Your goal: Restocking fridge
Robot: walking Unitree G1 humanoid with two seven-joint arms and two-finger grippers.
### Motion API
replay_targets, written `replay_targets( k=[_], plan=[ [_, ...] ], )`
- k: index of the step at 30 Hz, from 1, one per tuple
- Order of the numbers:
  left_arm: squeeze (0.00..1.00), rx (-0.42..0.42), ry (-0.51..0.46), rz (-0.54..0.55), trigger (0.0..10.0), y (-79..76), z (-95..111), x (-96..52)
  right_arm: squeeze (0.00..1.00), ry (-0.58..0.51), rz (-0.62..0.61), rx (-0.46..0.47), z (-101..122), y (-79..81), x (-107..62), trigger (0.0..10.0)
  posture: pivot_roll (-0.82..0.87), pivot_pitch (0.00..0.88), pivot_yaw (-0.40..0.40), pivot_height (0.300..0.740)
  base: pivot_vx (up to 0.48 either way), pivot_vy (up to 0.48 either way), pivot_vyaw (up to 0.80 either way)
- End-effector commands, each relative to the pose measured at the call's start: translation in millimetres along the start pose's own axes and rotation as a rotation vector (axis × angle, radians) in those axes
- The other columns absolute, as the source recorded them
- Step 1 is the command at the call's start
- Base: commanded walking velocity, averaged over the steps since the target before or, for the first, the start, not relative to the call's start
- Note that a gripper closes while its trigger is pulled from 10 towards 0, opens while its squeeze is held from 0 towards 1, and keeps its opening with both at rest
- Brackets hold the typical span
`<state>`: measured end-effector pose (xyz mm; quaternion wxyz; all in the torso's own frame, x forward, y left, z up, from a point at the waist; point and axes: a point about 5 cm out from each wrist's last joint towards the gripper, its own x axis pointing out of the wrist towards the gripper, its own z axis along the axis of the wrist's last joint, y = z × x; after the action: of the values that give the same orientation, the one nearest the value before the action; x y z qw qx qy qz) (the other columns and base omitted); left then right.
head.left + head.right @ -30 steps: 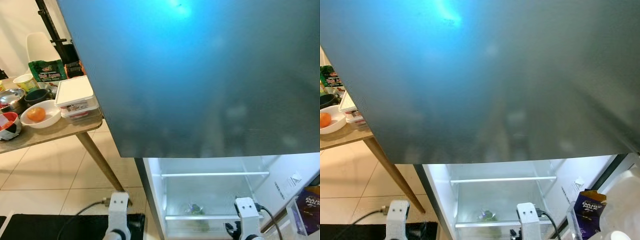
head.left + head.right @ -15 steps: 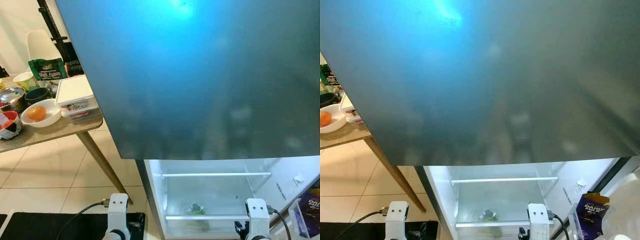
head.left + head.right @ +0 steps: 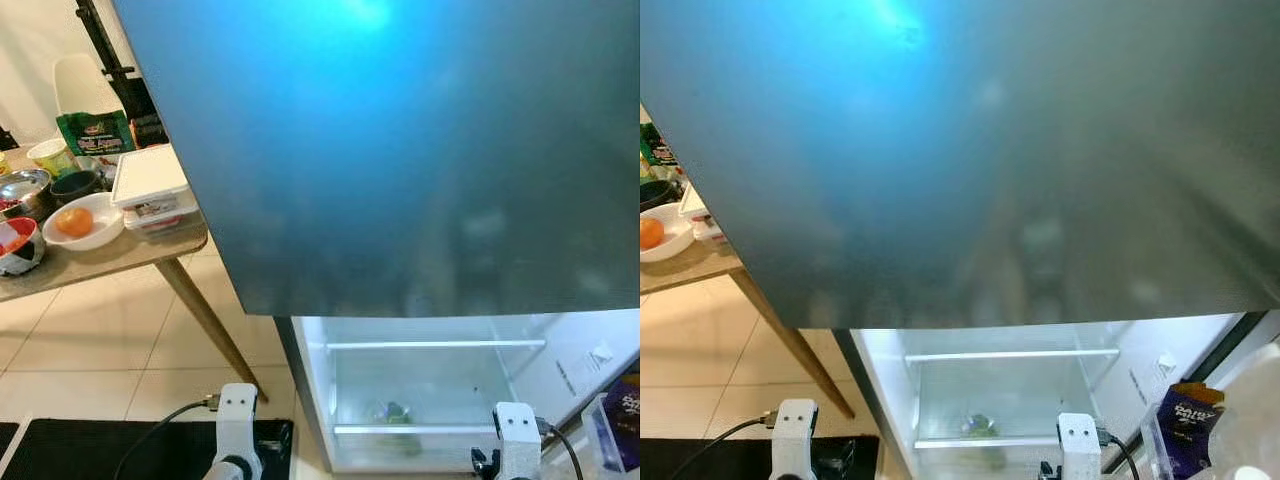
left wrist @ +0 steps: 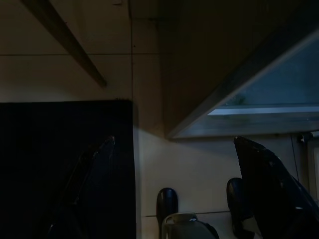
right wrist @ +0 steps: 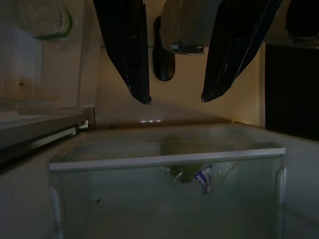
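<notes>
— What do your eyes show?

— A dark, glossy upper fridge door takes up most of what I see through the left eye. Below it the fridge compartment stands open and lit, with a glass shelf across it and something green lying low inside, too blurred to name. To my left a wooden table carries a white bowl with an orange fruit in it, a white lidded container, a green packet and other bowls. At my right a purple carton sits in the door rack. My two wrists show at the bottom edge.

— And your left wrist?

— It is dim. My left claw hangs over a pale tiled floor, its fingers spread wide, empty. A black mat lies beside it, and the fridge's lit edge is near.

— Your right wrist?

— My right claw is spread too, pinching nothing, pointed at a clear drawer in the fridge. Something green with a small label lies inside the drawer. A clear bottle with a green band stands off to one side.
</notes>
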<state>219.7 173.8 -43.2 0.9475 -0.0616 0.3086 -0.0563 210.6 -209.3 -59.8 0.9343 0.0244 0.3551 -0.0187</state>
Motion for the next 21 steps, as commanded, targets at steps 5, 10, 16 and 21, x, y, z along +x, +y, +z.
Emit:
replay_targets(
  k=[5,10,16,21],
  plan=[
    [0.00,-0.012,0.017,-0.004,10.0,-1.5,-6.4,-1.8,0.00,0.019,-0.001,0.022,-8.2,0.6,-2.1,10.0,0.03,0.081,0.072,0.734,-0.244,0.000,0.00],
    [0.00,-0.014,0.017,-0.004,10.0,-1.6,-6.4,-1.9,0.00,0.019,0.000,0.020,-8.2,0.3,-2.1,10.0,0.03,0.079,0.070,0.734,-0.242,0.000,0.00],
    [0.00,-0.016,0.013,-0.005,10.0,-2.1,-5.5,-1.8,0.00,0.006,0.009,0.014,-4.4,0.3,-1.2,10.0,0.03,0.083,0.069,0.734,-0.244,0.000,0.00],
    [0.00,-0.016,0.013,-0.005,10.0,-2.1,-5.5,-1.8,0.00,0.006,0.009,0.014,-4.4,0.3,-1.2,10.0,0.03,0.083,0.069,0.734,-0.244,0.000,0.00]
  ],
)
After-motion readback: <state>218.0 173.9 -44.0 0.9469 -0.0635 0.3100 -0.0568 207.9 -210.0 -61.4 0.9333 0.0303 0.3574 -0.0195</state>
